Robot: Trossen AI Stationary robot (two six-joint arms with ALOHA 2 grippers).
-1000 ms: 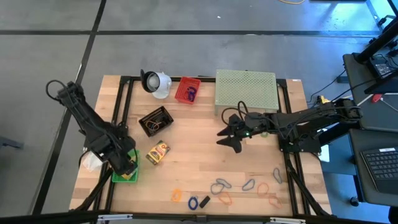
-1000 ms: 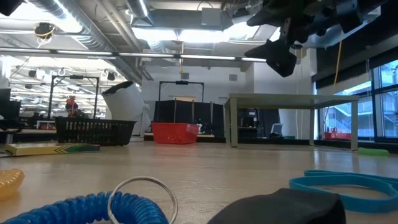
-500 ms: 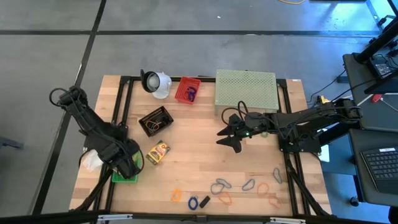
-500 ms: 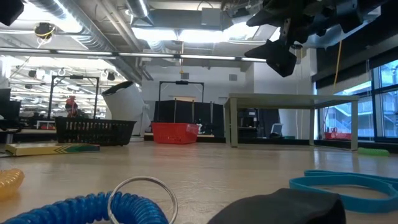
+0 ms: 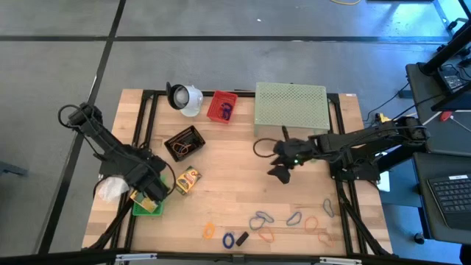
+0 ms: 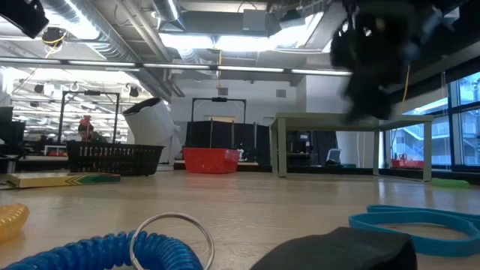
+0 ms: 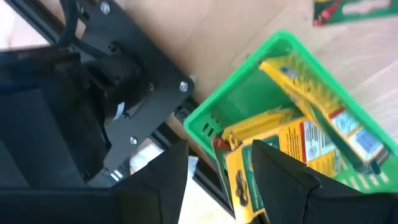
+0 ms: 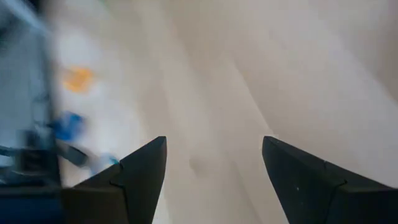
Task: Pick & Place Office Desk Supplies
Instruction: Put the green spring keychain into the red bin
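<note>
left edge, near: basket point(image 5: 147, 207) holding crayon boxes point(image 7: 292, 146); another crayon box point(image 5: 187, 180) just right of it on the table point(image 5: 235, 195). far edge: cup-shaped object point(image 5: 181, 96), small bin point(image 5: 222, 107), mesh stand point(image 5: 291, 107), left to right. near edge: rubber-band loops point(image 5: 318, 224) and clips point(image 5: 294, 218).

Since a second ago the left gripper point(image 5: 151, 197) has spread its fingers over the green bin point(image 7: 249, 99), where yellow-green crayon boxes point(image 7: 292, 143) now lie, while the right gripper point(image 5: 271, 160) has swung from pointing across the tabletop point(image 5: 235, 191) toward its near edge.
</note>
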